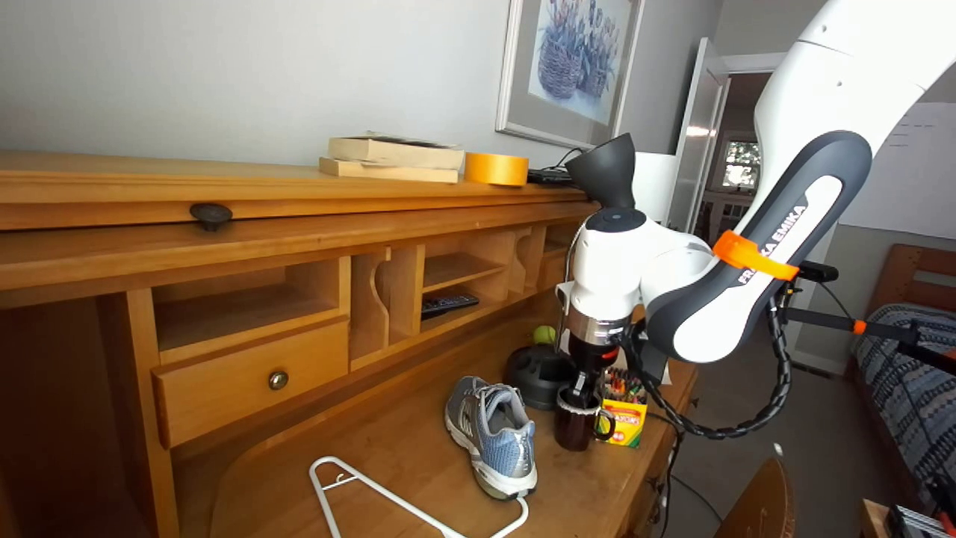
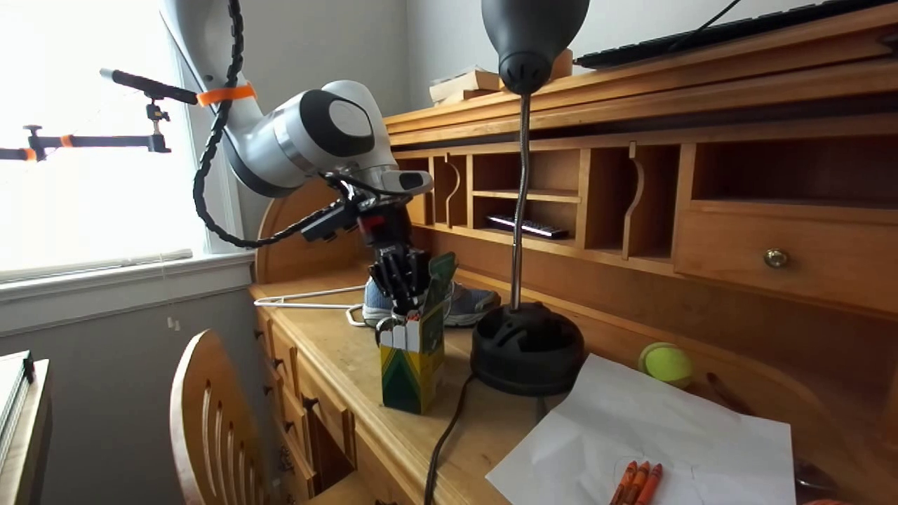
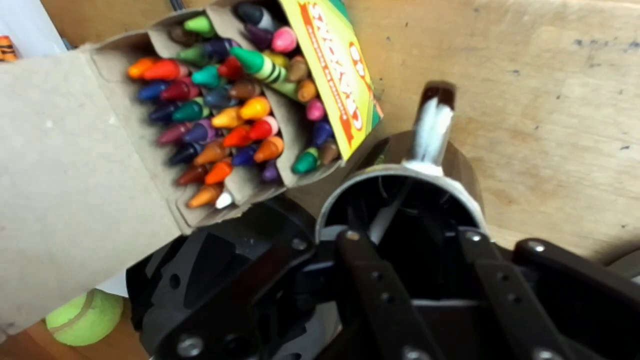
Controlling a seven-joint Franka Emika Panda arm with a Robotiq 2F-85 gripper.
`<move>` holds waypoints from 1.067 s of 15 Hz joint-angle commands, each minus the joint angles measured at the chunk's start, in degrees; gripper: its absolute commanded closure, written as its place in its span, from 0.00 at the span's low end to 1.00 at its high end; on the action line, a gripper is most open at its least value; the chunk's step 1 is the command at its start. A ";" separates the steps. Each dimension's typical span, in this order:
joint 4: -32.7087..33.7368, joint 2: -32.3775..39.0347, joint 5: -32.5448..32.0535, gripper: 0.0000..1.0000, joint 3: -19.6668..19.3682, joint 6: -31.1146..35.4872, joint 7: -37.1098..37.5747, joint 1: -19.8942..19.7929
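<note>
My black two-fingered gripper points down at the mouth of a dark brown, pale-rimmed mug. Mug upright on the honey-brown wooden desk, handle toward the desk's front edge.

Pincer: in the wrist view I read the fingers as standing partway apart, but the tips are lost in the mug's dark interior. Whether they grip anything, I cannot tell. A pale streak shows between them, too blurred for me to name.

Step in hand, my judgement: work at the inside of the mug, with the fingers down at its rim.

Neighbours: open yellow-and-green cardboard crayon box, well filled, just beside the mug; round black lamp base behind; blue-grey running shoe on the far side from the box. Well apart, three orange crayons on a creased white sheet of paper.

Next move calls for, I'd say, a straight vertical path; any sideways drift could catch the rim and tip the mug into the box.
</note>
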 commanded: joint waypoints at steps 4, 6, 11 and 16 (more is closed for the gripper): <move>-0.68 -0.88 -3.87 0.70 -0.06 0.74 3.84 -0.38; -0.59 -0.67 -4.81 0.71 -0.20 0.56 4.79 -0.30; 0.04 0.21 -7.51 0.70 -0.48 0.97 8.35 -0.38; 0.82 1.16 -10.12 0.63 -2.10 1.16 12.78 1.12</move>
